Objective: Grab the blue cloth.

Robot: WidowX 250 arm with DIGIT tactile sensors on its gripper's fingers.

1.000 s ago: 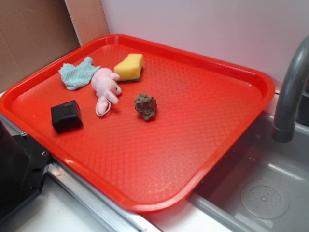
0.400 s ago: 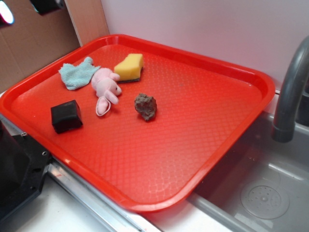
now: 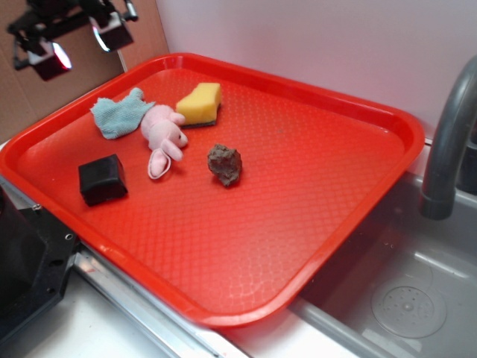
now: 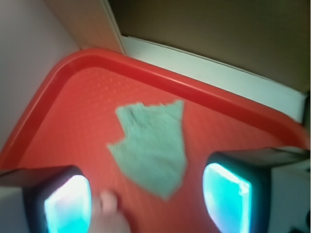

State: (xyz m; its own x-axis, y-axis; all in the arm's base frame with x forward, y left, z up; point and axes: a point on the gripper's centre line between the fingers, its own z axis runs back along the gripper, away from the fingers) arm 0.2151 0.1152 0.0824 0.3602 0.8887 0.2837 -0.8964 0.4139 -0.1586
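A red tray (image 3: 313,186) fills most of the frame. The tool (image 3: 73,41) hangs at the upper left, its fingers (image 4: 65,201) spread apart. Below it, the blue cloth (image 3: 119,114) lies flat in the tray's upper-left corner, touching the pink plush (image 3: 164,134).

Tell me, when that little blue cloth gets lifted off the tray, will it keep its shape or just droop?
The blue cloth lies flat and rumpled with ragged edges, so it would probably droop. It looks thin, so likely light. Its textured weave should grip well, but the pink plush bunny touches one edge and might get nudged.
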